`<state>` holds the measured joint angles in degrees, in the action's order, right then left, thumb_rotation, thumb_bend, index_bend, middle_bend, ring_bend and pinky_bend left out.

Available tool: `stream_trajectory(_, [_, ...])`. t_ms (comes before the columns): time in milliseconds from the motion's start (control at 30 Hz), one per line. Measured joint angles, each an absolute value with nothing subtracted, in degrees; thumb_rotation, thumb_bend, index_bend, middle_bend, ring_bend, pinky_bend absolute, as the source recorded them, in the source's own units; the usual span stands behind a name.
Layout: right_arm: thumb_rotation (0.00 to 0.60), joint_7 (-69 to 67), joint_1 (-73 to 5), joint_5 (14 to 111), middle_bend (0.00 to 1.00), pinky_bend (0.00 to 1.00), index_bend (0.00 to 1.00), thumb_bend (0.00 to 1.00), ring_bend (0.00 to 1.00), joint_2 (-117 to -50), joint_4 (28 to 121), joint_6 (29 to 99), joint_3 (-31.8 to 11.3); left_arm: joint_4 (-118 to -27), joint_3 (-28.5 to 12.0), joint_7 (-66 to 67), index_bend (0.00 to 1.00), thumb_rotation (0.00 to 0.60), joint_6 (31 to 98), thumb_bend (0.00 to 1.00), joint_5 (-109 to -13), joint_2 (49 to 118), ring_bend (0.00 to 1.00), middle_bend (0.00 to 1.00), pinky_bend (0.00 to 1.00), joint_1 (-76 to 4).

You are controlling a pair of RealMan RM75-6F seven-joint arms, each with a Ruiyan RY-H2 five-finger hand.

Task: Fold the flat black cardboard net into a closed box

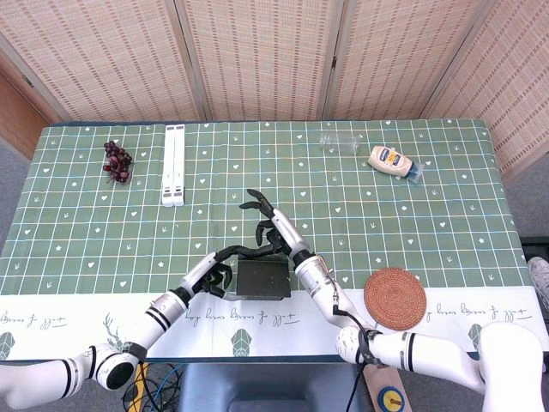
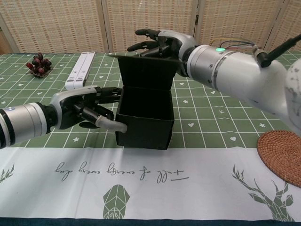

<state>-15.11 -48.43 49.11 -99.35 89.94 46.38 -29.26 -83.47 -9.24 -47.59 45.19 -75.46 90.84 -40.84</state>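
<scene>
box: black cardboard box [image 2: 145, 113], mostly folded, sits near the front edge of the table [image 1: 446, 197], just behind the white printed strip [image 2: 155, 174]. Body upright, front wall faces chest cam; lid flap [image 2: 146, 70] stands up at the back, top edge tipped fwd.
L hand: left hand [image 2: 87, 108] at the box's left side. Fingers [image 2: 106, 92] curled w/ tips against the left wall; one finger runs along the lower front-left corner. Braces the box, not wrapped round it.
R hand: right hand [image 2: 162, 42] above/behind the lid flap, palm down. Fingers [image 2: 141, 33] spread apart, pointing left and away behind the flap's top edge; resting on it, nothing clamped. Exact contact pts hard to tell.
between hands: box sits btwn them, L low at the side, R high at the back.
other: coaster [image 1: 395, 298] right of box, well apart; grapes [image 1: 117, 160] far back-left.
</scene>
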Motion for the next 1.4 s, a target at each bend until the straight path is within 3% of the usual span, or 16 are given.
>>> stream_trajectory(233, [0.6,-11.2,-49.7,48.8,0.26,1.0,0.0,0.0,0.73,-93.4,93.2,41.1,-26.7,-81.6,-10.7,-45.3,0.27,0.6,44.9,0.14,-70.4,93.0,0.69,0.27,1.0,-40.4])
stream_trajectory(500, [0.6,-2.1,-54.0,49.1,0.28,1.0,0.0,0.0,0.75,-91.4,92.6,40.4,-23.0,-80.2,-13.6,-37.1,0.18,0.6,47.4,0.14,-61.6,96.0,0.69,0.26,1.0,-39.4])
stream_trajectory(733, [0.6,6.0,-57.4,48.8,0.32,1.0,0.01,0.0,0.77,-91.9,90.7,42.8,-19.7,-79.0,-15.9,-30.8,0.01,0.6,49.8,0.14,-55.7,98.5,0.66,0.11,0.9,-38.3])
stream_trajectory(867, [0.6,10.6,-59.1,48.8,0.32,1.0,0.02,0.0,0.77,-93.1,88.5,44.3,-17.8,-79.6,-16.0,-29.9,0.0,0.6,49.0,0.14,-56.0,97.8,0.62,0.0,0.88,-37.7])
stream_trajectory(1400, [0.6,23.4,-62.9,48.4,0.31,1.0,0.13,0.0,0.77,-95.3,86.5,48.5,-13.1,-84.7,-13.5,-28.9,0.0,0.6,47.4,0.14,-64.3,87.3,0.58,0.0,0.87,-34.6])
